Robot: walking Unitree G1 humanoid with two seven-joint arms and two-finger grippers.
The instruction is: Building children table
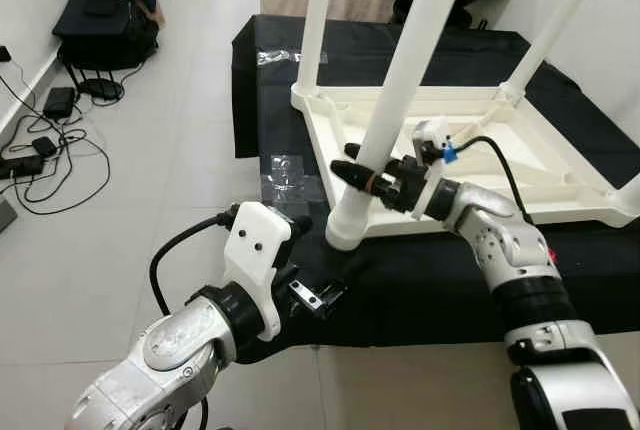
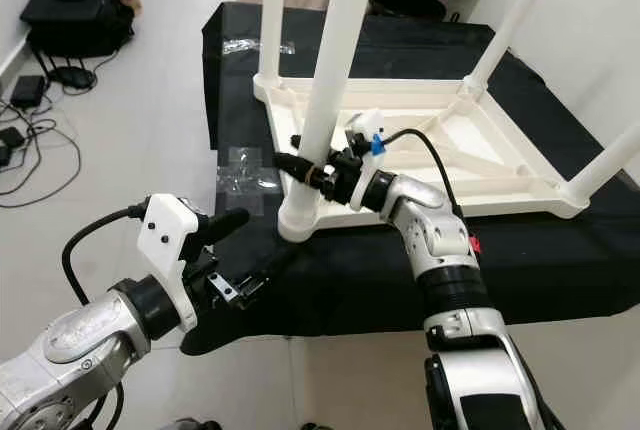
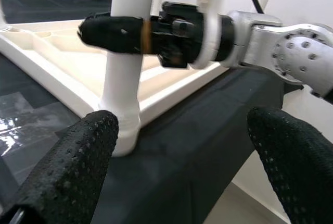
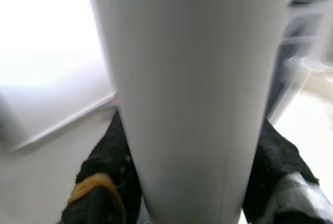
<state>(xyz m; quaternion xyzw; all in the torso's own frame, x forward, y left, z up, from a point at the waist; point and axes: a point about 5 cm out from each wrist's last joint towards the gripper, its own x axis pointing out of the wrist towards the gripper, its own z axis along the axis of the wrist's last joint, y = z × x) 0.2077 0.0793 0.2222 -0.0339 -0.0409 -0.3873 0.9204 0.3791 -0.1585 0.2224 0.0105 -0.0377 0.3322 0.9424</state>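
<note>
Table top: inverted on black cloth. Near-corner leg: upright in its socket, clenched by right gripper; likely light, rigid, slick plastic. Left gripper: released, just beside the leg's base.

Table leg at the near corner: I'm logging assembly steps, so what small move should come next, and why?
Probably pull the table to the right by the near leg. The right gripper is clamped around it just above the upturned tabletop, with the leg's base already seated there, while the left gripper waits open nearby.
</note>
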